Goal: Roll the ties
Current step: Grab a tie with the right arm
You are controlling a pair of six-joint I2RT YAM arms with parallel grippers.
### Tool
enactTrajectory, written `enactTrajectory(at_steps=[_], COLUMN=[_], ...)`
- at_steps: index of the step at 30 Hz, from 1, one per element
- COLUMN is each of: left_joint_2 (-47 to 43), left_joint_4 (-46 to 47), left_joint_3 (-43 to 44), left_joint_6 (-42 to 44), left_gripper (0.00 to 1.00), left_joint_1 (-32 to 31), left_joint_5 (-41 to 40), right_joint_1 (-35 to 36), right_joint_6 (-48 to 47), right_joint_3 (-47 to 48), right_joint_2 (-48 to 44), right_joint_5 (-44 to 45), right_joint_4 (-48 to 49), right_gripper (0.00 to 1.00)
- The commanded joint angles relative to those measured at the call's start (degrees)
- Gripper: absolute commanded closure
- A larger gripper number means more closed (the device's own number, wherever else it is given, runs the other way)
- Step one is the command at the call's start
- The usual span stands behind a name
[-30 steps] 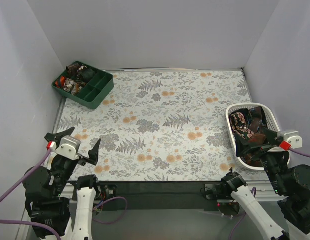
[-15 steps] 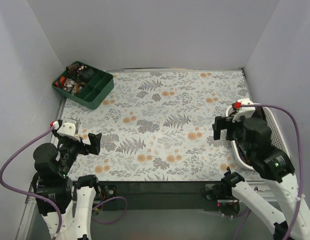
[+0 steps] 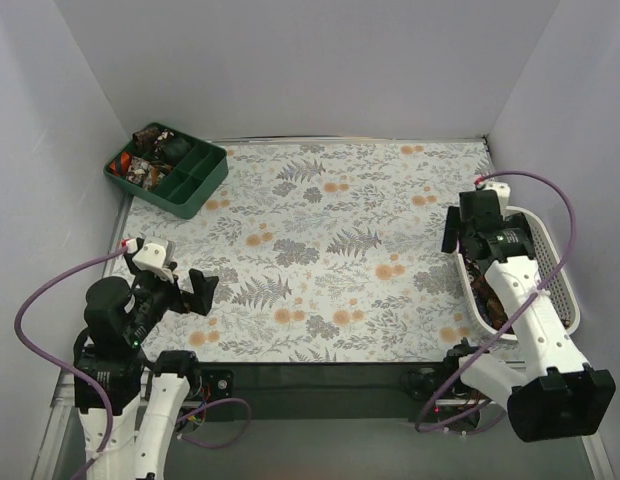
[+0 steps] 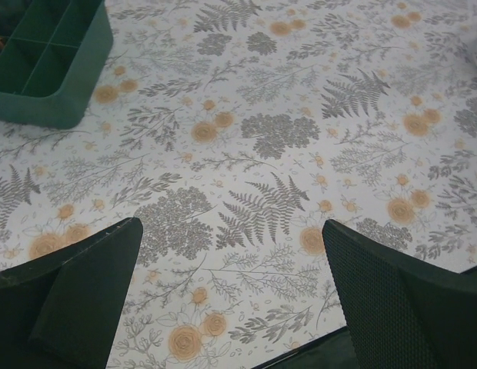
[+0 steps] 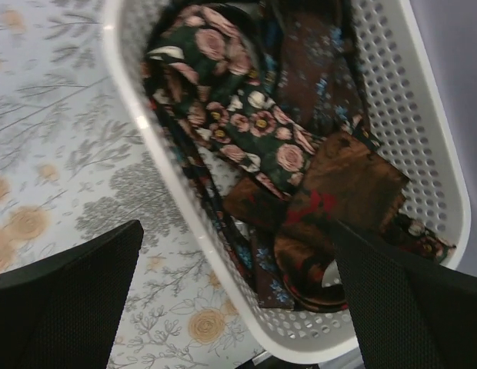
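Several ties lie heaped in the white lattice basket (image 5: 423,154): a black tie with pink flowers (image 5: 238,115), a brown one (image 5: 346,184) and a dark one with blue specks (image 5: 269,269). In the top view the ties (image 3: 487,295) show beside my right arm. My right gripper (image 5: 237,231) is open and empty, hovering over the basket's left rim (image 3: 460,262), one finger outside and one over the ties; it also shows in the top view (image 3: 475,245). My left gripper (image 4: 231,227) is open and empty above the cloth near the front left (image 3: 185,288). Small tie coils (image 3: 148,150) sit in the green tray.
The dark green divided tray (image 3: 195,185) stands at the back left; its corner shows in the left wrist view (image 4: 69,100). A floral cloth (image 3: 320,240) covers the table. Grey walls close in the left, back and right. The basket sits against the right wall.
My right arm has come down and now reaches over the basket's left rim. My left gripper has come down and shifted a little right. Both stay open.
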Motion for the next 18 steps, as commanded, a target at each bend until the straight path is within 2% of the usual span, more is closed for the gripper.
enactTrajectory(at_steps=[1,7,14,18], left_joint_2=[-1.19,-0.85,1.35,2.93], left_joint_4=[-0.66,-1.19,2.49,3.2], left_joint_3=[-0.21,-1.61,-2.58,-2.41], left_joint_6=[-0.81,-1.43,-3.1,-4.15], left_gripper=[0.02,0.02,0.02,0.02], left_joint_1=[-4.34,-8.74,-11.03,-11.03], left_joint_5=[-0.55,1.21,2.7,2.53], right_joint_1=[-10.44,-22.85,-30.07,-32.1], right_joint_6=[3.09,6.07,5.55,4.76], right_joint_3=[-0.8,-2.12,-4.76,-4.06], right_joint_2=[2.29,4.85,7.31,8.19], right_joint_5=[1.02,-6.17,-13.55,-14.54], right_joint_4=[-0.4,2.22,5.92,6.63], right_gripper=[0.02,0.02,0.02,0.02])
